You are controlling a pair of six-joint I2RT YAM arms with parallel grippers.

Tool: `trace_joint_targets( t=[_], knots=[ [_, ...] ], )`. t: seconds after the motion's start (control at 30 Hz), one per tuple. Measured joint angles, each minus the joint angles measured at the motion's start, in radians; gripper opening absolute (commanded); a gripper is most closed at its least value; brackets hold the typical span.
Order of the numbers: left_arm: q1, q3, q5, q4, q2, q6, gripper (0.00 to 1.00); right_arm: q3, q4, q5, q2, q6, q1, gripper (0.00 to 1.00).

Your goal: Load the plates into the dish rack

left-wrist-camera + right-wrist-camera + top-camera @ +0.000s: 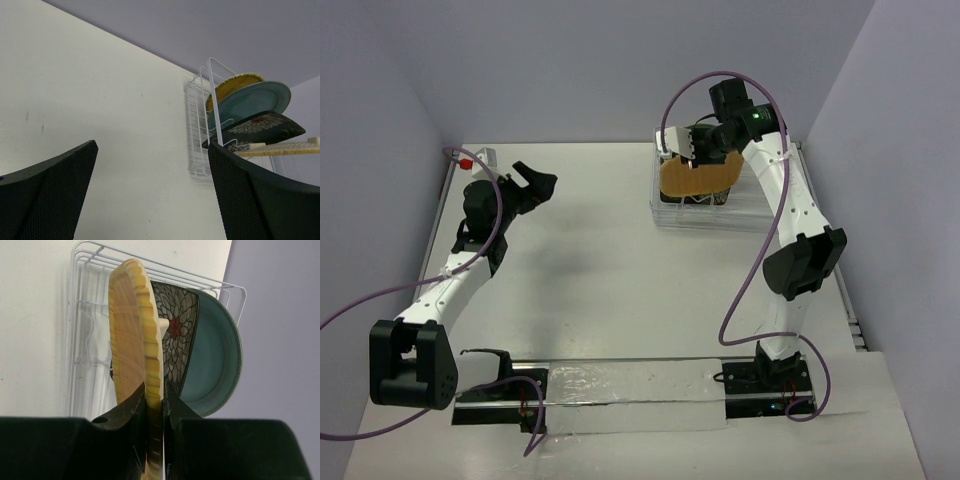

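Observation:
My right gripper [705, 142] is shut on the rim of the orange wooden-look plate [695, 175] and holds it on edge over the dish rack [712, 212] at the back right. In the right wrist view the jaws [154, 395] clamp this plate [132, 330]; the black floral plate [177, 335] and the teal plate [215, 360] stand upright behind it among the rack's white wires [85, 340]. The left wrist view shows the yellow plate [235, 82], teal plate [255, 100] and black plate [265, 127] in the rack [197, 125]. My left gripper [535, 185] is open and empty over the left of the table.
A small red and white camera with its plug sits on my left wrist. A clear sheet [620, 395] lies along the near edge between the arm bases. Walls close in on the left, back and right.

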Motion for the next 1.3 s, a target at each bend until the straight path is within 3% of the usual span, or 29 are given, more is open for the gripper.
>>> trace_joint_targets(
  t=[0.83, 1.3],
  knots=[
    [0.001, 0.000, -0.007, -0.023, -0.011, 0.001, 0.99, -0.075, 0.123, -0.007, 0.016, 0.095, -0.022, 0.00],
    [0.001, 0.000, -0.013, -0.020, -0.034, 0.000, 0.99, -0.222, 0.193, 0.132, -0.028, 0.134, 0.008, 0.00]
  ],
)
